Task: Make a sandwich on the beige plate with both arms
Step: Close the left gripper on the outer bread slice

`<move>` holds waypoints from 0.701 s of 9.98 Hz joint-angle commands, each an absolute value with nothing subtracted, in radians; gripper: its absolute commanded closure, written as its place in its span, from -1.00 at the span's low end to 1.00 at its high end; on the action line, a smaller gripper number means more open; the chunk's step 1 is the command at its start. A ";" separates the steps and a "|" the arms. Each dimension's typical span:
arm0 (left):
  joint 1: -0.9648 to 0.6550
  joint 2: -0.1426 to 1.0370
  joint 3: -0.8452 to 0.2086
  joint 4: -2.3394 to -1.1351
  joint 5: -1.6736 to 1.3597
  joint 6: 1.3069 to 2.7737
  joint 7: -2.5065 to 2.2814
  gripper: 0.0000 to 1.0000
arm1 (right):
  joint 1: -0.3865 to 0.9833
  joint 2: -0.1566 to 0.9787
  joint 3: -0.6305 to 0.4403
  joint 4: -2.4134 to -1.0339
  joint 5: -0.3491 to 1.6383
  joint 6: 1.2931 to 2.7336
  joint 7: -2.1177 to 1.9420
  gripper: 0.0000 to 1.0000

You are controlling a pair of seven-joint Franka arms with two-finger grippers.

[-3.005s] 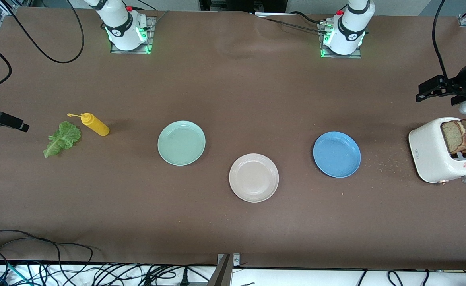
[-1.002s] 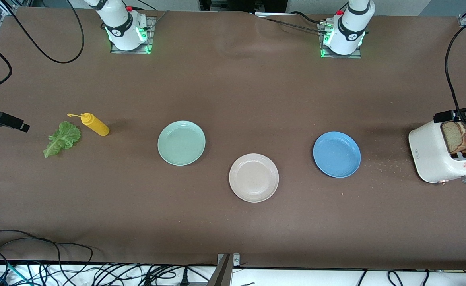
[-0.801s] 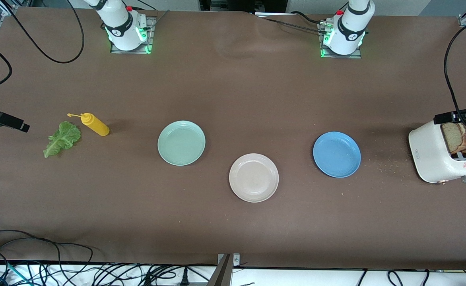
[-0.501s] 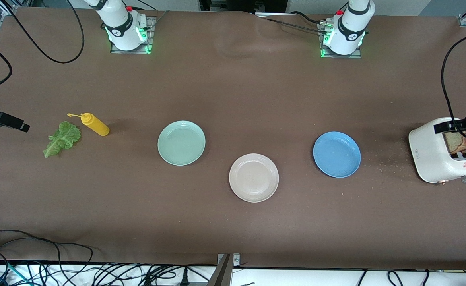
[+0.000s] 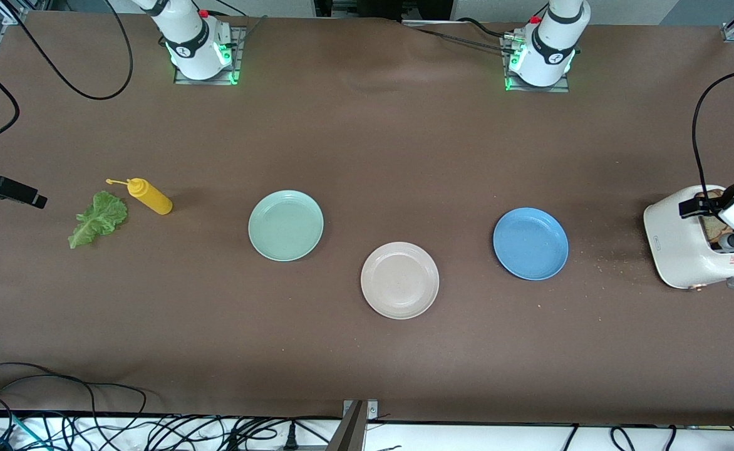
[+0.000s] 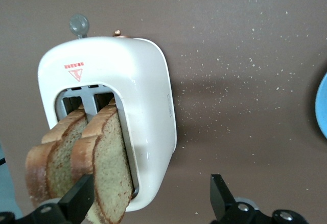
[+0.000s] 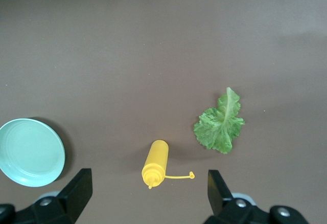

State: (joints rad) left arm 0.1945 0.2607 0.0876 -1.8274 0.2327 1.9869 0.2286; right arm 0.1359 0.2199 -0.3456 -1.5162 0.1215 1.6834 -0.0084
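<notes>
Over toaster (image 5: 686,244) at left arm's end of tabletop (image 5: 367,351): left claw (image 6: 153,201) spread, straddling bread (image 6: 104,168). Bread light, crumbly; pinch flat faces gently. Lettuce (image 5: 98,219) limp. Beige plate (image 5: 399,280) bare. Right claw (image 7: 148,193) spread, waiting above mustard bottle (image 7: 156,169).

You find no readable words or numbers anywhere; the toaster (image 6: 138,106) carries only a small red triangle sign with red marks above it, beside its slots.
</notes>
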 commanded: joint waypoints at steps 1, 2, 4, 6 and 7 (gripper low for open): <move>0.228 0.213 0.089 -1.893 0.261 2.034 0.305 -1.00 | 0.140 0.216 -0.348 -1.519 0.115 1.683 -0.017 -1.00; 0.229 0.212 0.090 -1.893 0.261 2.034 0.307 -1.00 | 0.140 0.216 -0.348 -1.519 0.115 1.683 -0.017 -1.00; 0.229 0.210 0.097 -1.890 0.261 2.034 0.310 -1.00 | 0.140 0.216 -0.348 -1.519 0.115 1.683 -0.017 -1.00; 0.227 0.193 0.097 -1.887 0.261 2.033 0.304 -1.00 | 0.140 0.216 -0.348 -1.519 0.115 1.681 -0.017 -1.00; 0.227 0.190 0.101 -1.891 0.262 2.033 0.305 -1.00 | 0.140 0.218 -0.348 -1.519 0.115 1.683 -0.017 -1.00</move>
State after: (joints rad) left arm 0.2280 0.2258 0.0942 -1.8599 0.2328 2.0215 0.2929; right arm 0.1359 0.2199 -0.3456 -1.5162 0.1215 1.6834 -0.0085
